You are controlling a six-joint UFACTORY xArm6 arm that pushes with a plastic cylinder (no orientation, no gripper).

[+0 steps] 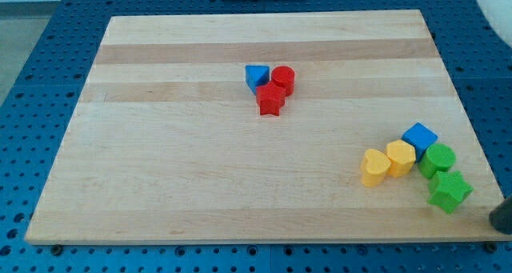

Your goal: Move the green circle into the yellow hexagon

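The green circle (438, 158) lies near the board's right edge, at the lower right. The yellow hexagon (401, 157) lies just to its left, touching it or nearly so. A dark rod end, my tip (496, 225), shows at the view's bottom right corner, over the board at its right edge. It is to the right of and slightly below the green star (449, 191), with a small gap between them. It is below and to the right of the green circle.
A yellow heart (374, 166) touches the hexagon's left side. A blue cube (419, 137) sits above the hexagon and the green circle. A blue triangle (256, 77), a red circle (283, 79) and a red star (271, 100) cluster at the upper middle of the wooden board (176, 145).
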